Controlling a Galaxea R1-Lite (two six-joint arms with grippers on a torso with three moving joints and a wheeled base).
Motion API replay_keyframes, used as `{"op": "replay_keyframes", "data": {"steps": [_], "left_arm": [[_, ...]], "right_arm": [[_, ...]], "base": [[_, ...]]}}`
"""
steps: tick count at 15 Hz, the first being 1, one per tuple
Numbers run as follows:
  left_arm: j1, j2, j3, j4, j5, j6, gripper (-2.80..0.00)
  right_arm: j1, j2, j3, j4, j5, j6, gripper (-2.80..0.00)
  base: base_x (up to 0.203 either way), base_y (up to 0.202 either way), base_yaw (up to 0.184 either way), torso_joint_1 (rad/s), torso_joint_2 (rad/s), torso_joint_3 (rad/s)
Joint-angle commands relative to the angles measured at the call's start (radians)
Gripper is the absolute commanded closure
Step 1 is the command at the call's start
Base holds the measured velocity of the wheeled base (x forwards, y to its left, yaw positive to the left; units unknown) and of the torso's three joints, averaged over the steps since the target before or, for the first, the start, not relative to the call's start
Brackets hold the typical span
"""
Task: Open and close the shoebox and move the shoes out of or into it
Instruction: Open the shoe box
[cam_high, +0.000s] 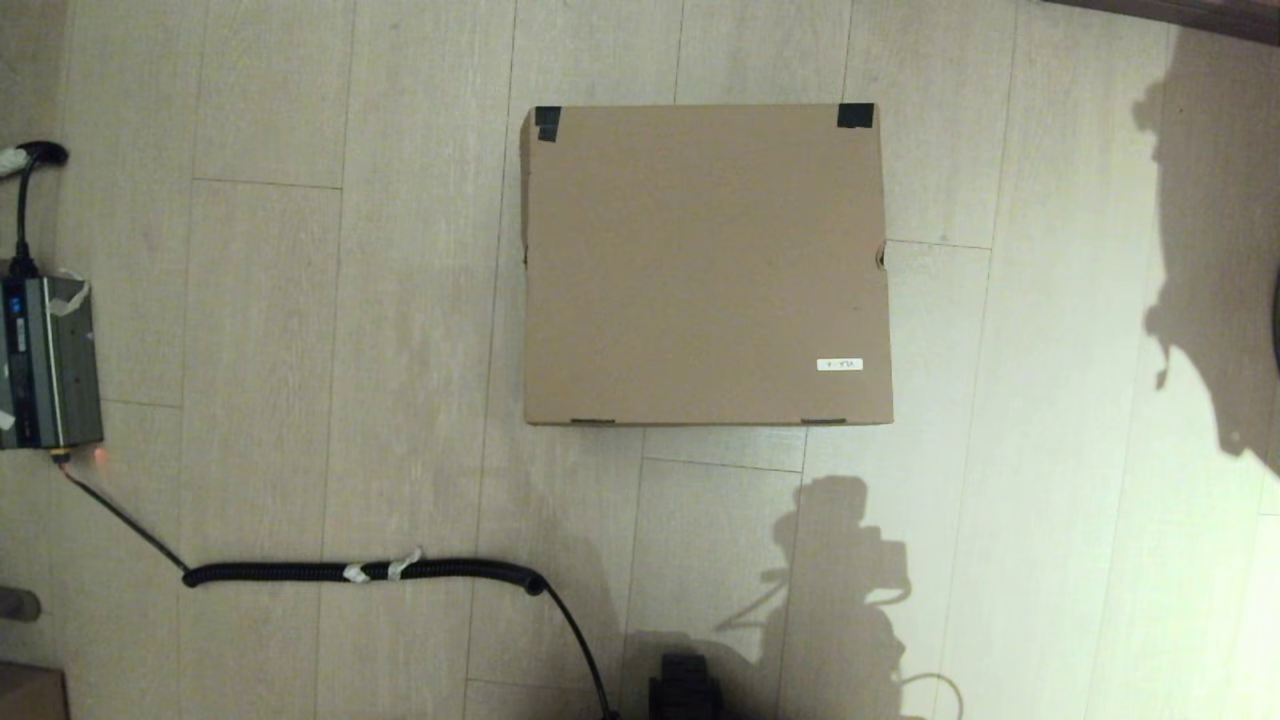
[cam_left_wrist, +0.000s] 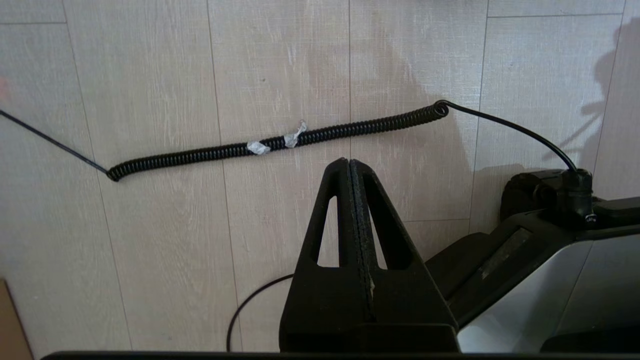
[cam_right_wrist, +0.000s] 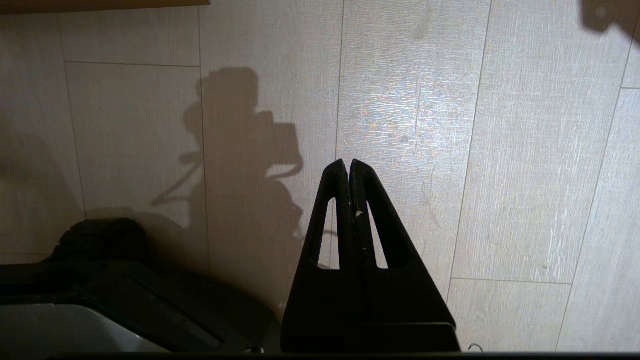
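From the head camera we look straight down on a pale wood-plank floor (cam_high: 300, 300). The shoebox (cam_high: 705, 265), plain brown cardboard, sits just above the centre of the frame with its lid lying flat and closed. Black tape (cam_high: 548, 122) marks its two upper corners, and a small white label (cam_high: 839, 364) sits near the lower right of the lid. The shoes are not visible anywhere.

At the left edge of the frame lies a grey electronic unit (cam_high: 45, 365). A black coiled cable (cam_high: 365, 572) runs across the lower left.

In the wrist views we see both grippers above bare floor, well apart from the box. The left gripper (cam_left_wrist: 349, 161) has its fingers pressed together, holding nothing, with the coiled cable beyond its tips. The right gripper (cam_right_wrist: 348, 162) is likewise pressed together and empty.
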Motion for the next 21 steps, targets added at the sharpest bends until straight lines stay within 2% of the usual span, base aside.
{"op": "replay_keyframes", "data": {"steps": [1, 5, 6, 9, 11, 13, 14, 16, 19, 21], "left_arm": [[0.0, -0.002, 0.0, 0.001, 0.002, -0.004, 0.0], [0.0, 0.0, -0.001, 0.0, 0.001, 0.012, 0.0], [0.0, 0.0, -0.033, -0.002, 0.002, 0.016, 0.0], [-0.002, 0.131, -0.233, 0.016, -0.004, 0.004, 0.0], [-0.017, 0.363, -0.362, 0.02, -0.022, -0.038, 0.0], [-0.036, 0.581, -0.494, 0.021, -0.063, -0.124, 0.0], [-0.043, 0.681, -0.557, 0.021, -0.11, -0.188, 0.0], [-0.049, 0.844, -0.632, -0.014, -0.239, -0.312, 0.0], [-0.042, 1.089, -0.653, -0.21, -0.424, -0.507, 0.0], [-0.006, 1.248, -0.631, -0.422, -0.567, -0.614, 0.0]], "right_arm": [[0.001, 0.0, 0.0, 0.0, 0.001, -0.001, 0.0], [0.0, 0.0, -0.008, 0.0, -0.008, -0.015, 0.0], [0.0, 0.002, -0.052, 0.0, -0.02, -0.008, 0.0], [0.001, 0.152, -0.285, 0.02, -0.032, 0.034, 0.0], [0.003, 0.379, -0.395, 0.024, -0.004, 0.127, 0.0], [0.004, 0.591, -0.479, -0.005, 0.073, 0.279, 0.0], [0.004, 0.694, -0.504, -0.046, 0.119, 0.351, 0.0], [0.004, 0.88, -0.523, -0.175, 0.201, 0.435, 0.0], [-0.004, 1.131, -0.54, -0.387, 0.415, 0.533, 0.0], [-0.027, 1.277, -0.552, -0.5, 0.565, 0.579, 0.0]], "base": [[0.0, 0.0, 0.0, 0.0, 0.0, 0.0], [0.0, 0.0, 0.0, 0.0, 0.0, 0.0], [0.0, 0.0, 0.0, 0.0, 0.0, 0.0], [0.0, 0.0, 0.0, 0.0, 0.0, 0.0], [0.0, 0.0, 0.0, 0.0, 0.0, 0.0], [0.0, 0.0, 0.0, 0.0, 0.0, 0.0], [0.0, 0.0, 0.0, 0.0, 0.0, 0.0], [0.0, 0.0, 0.0, 0.0, 0.0, 0.0], [0.0, 0.0, 0.0, 0.0, 0.0, 0.0], [0.0, 0.0, 0.0, 0.0, 0.0, 0.0]]}}
